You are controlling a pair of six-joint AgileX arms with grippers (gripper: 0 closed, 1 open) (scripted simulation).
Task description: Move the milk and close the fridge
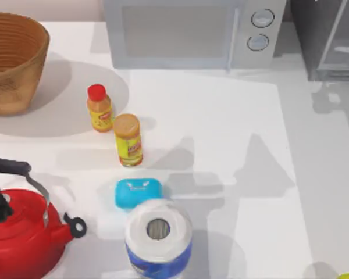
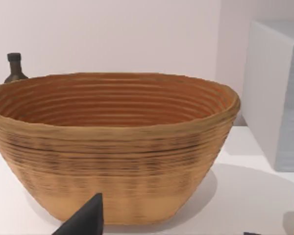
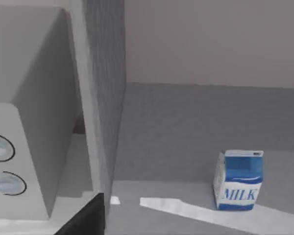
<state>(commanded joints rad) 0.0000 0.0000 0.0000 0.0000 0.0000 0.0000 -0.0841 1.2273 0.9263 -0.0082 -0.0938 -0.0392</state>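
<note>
Right wrist view: milk in the fridge, door open

Top view puts the fridge (image 1: 328, 40) at the bench's (image 1: 221, 145) far right corner, door ajar. Right wrist view finds the milk (image 3: 239, 180) upright inside on the fridge floor. Judging by this, moving seems done and closing remains. Whether either gripper is spread, I cannot tell.

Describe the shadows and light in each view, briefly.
Top view: the wicker basket throws a soft round shadow onto the white table, and angular grey shadows cross the table right of the turquoise box. Left wrist view: even light, with a faint shadow under the basket at its right. Right wrist view: the milk carton stands on a shaded grey floor beside a bright strip.
</note>
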